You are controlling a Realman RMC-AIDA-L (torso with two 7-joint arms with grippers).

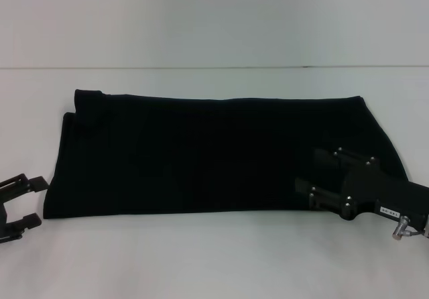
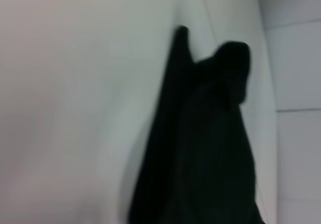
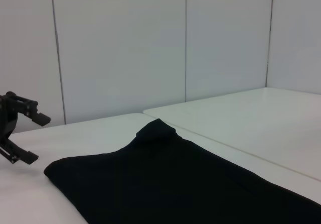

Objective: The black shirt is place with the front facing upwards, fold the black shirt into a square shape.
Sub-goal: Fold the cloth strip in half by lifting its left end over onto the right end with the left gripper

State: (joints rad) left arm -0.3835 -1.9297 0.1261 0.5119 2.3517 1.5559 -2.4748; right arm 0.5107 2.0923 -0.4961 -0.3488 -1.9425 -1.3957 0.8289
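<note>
The black shirt (image 1: pixel 214 155) lies flat on the white table as a long folded band running left to right, with a small flap sticking up at its far left corner. My left gripper (image 1: pixel 37 202) is open, just off the shirt's near left corner, and holds nothing. My right gripper (image 1: pixel 306 169) hovers over the shirt's near right part with its fingers spread open. The right wrist view shows the shirt (image 3: pixel 175 184) stretching away toward the open left gripper (image 3: pixel 22 133). The left wrist view shows the shirt (image 2: pixel 200 153) end-on.
The white table (image 1: pixel 214 259) extends bare in front of the shirt and on both sides. A seam (image 1: pixel 201 67) crosses the tabletop behind the shirt. Pale wall panels (image 3: pixel 120 48) stand beyond the table.
</note>
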